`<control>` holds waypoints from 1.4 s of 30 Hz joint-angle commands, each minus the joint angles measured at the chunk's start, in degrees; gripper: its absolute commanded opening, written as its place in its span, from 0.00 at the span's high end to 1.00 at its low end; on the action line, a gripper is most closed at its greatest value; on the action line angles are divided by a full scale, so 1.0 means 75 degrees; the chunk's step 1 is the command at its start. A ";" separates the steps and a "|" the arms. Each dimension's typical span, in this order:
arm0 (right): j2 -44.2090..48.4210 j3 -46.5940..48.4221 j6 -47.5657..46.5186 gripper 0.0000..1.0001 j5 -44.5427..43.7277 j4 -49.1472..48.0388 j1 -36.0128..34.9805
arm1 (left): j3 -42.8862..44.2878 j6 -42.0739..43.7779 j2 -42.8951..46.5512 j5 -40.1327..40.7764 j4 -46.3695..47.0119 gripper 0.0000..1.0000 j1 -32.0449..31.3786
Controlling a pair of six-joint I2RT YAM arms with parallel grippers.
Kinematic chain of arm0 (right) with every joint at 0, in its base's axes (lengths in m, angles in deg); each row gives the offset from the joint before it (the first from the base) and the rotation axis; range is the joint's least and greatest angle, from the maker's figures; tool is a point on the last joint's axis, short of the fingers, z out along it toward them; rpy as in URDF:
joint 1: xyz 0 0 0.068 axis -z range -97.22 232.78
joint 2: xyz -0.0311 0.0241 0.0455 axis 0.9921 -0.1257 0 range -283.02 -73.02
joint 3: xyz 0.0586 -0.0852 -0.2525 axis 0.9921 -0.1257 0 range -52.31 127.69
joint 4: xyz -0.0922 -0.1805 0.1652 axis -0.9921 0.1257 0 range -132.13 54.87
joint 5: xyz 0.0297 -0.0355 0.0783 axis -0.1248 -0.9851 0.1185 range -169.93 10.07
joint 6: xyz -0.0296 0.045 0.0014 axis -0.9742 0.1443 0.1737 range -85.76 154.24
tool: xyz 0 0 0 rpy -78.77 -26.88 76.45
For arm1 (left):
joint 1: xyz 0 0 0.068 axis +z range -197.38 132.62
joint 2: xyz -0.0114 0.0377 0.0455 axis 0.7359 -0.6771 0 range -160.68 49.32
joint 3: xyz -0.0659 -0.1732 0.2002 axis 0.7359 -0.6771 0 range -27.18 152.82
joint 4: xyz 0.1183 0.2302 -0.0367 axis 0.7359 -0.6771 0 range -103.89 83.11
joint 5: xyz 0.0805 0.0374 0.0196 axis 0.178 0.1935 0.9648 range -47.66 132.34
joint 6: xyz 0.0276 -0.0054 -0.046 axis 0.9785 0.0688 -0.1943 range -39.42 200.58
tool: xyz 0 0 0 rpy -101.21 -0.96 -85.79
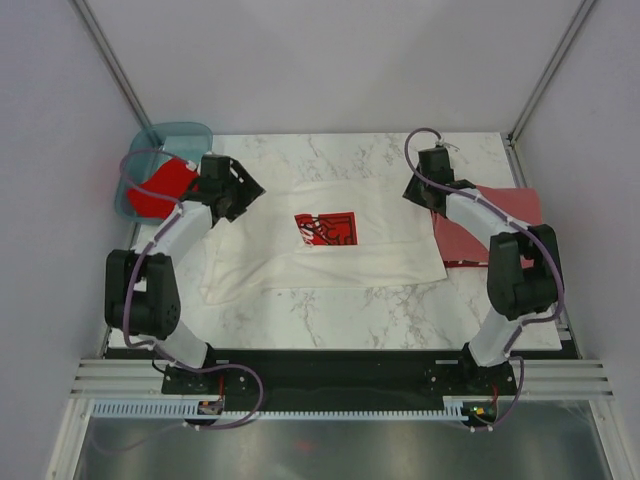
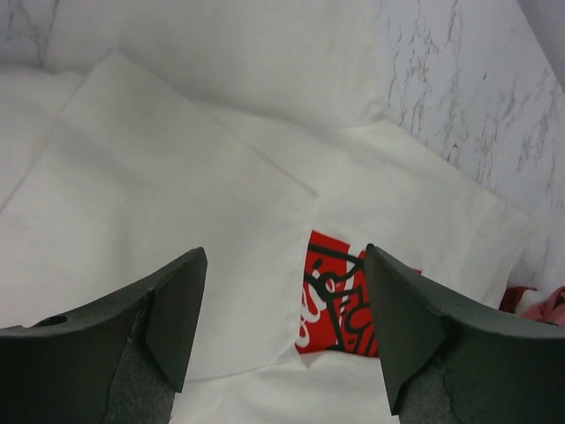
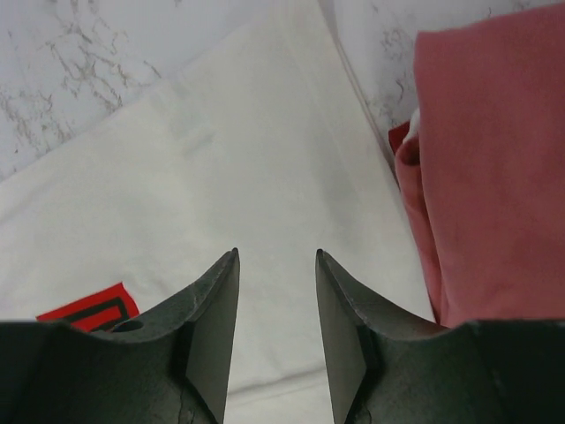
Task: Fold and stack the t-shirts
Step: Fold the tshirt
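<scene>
The white t-shirt (image 1: 330,245) is spread print-up on the marble table (image 1: 400,310). The left gripper (image 2: 282,291) & right gripper (image 3: 276,265) are seen open & partly open, empty, over its two sides. Both edges should be pinched evenly, w/o catching the brick-red shirt (image 3: 494,159).

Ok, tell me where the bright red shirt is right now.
In the top view, the bright red shirt lies in the teal tub at the far left corner of the table, just left of the left gripper.

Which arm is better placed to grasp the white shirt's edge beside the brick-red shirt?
Right, likely: the right gripper hovers partly open above that edge of the white shirt, next to the brick-red shirt. The left gripper is over the shirt's opposite side.
</scene>
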 commanded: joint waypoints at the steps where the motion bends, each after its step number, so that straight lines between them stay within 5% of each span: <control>1: -0.0837 0.0909 -0.0224 0.53 -0.0742 -0.0182 -0.0016 | 0.1237 0.0486 -0.0866 0.0595 0.0152 0.21 0.0010; 18: -0.2877 0.2283 0.0631 0.52 -0.1001 -0.0604 0.0335 | 0.4568 0.0112 -0.4369 0.0866 -0.1090 0.28 0.0174; 42: -0.3675 0.3104 0.0643 0.44 -0.1012 -0.0838 0.0429 | 0.9244 0.0944 -0.8049 0.1184 -0.1911 0.38 0.0620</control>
